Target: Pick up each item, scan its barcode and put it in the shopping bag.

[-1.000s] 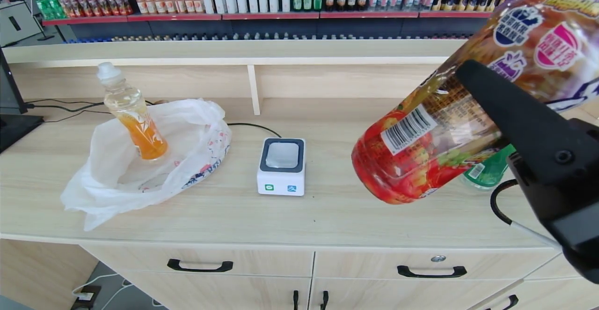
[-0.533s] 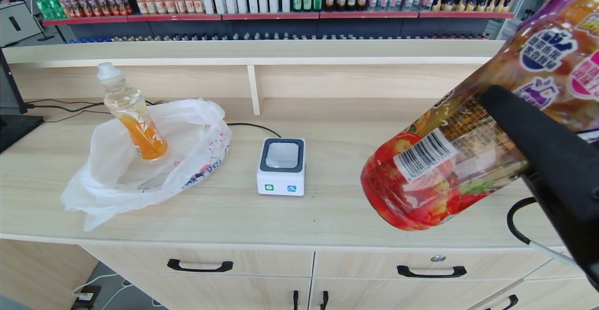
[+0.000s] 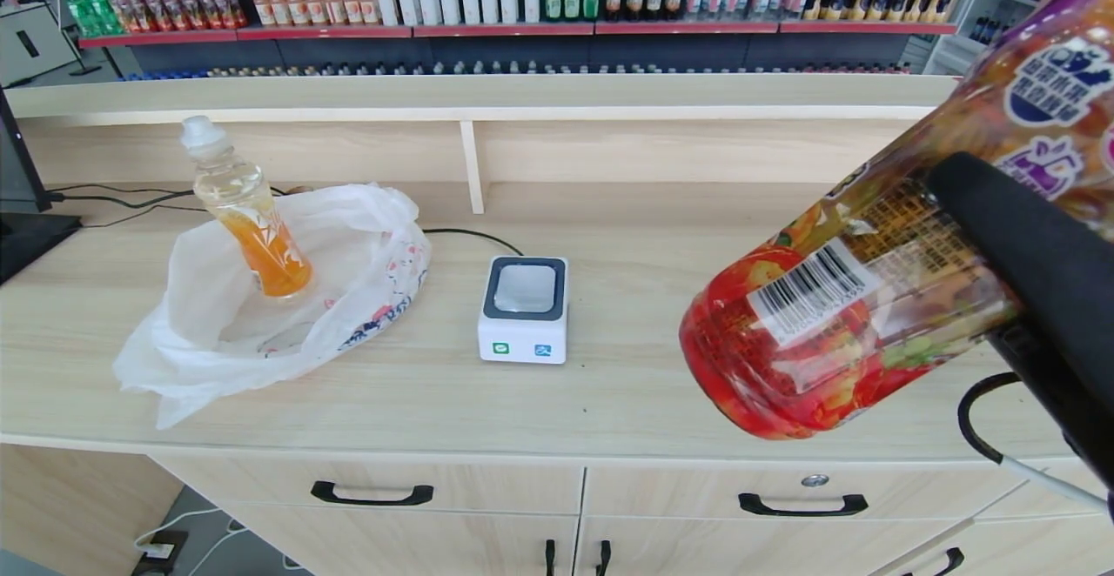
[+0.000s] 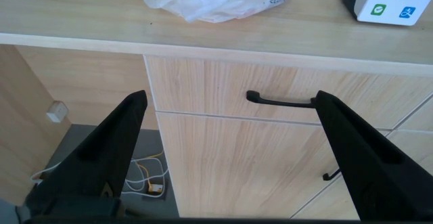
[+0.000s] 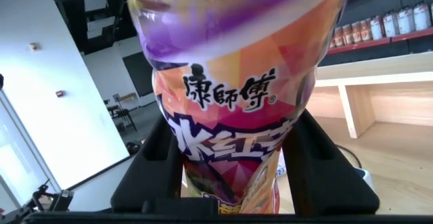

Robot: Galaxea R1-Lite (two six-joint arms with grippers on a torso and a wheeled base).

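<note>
Bottle (image 3: 835,332) of glossy plastic, tilted, pinched by right tool (image 5: 237,163); left tool (image 4: 231,99) spread before smooth wooden drawers (image 4: 237,149).

I watch my right gripper (image 3: 944,237) swing the fruit-drink bottle (image 3: 835,324) away from the scanner (image 3: 523,309). Over the last second its red base drifts rightward and lower in the head view, now sitting nearer the counter's (image 3: 609,402) front edge.
</note>
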